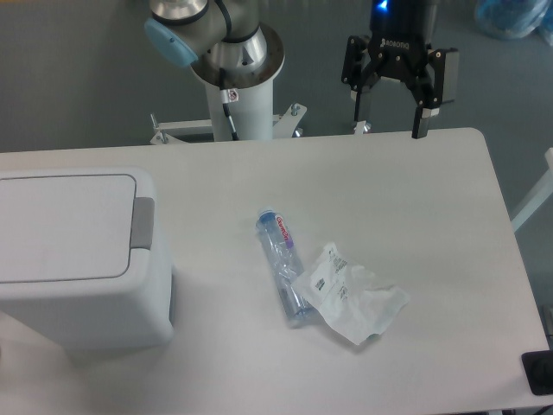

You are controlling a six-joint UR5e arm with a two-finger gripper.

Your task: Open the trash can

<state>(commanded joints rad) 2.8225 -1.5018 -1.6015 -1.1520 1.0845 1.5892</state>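
The trash can (78,259) is a large boxy white bin at the left of the table. Its flat lid (65,226) is down, with the grey push latch (143,222) on its right edge. My gripper (390,119) hangs open and empty above the table's far edge, well to the right of the can and apart from it.
A clear plastic bottle (282,264) lies on its side at the table's middle, with a crumpled white wrapper (350,294) touching its right side. The arm's white base column (238,82) stands behind the far edge. The table's right edge (510,251) is near.
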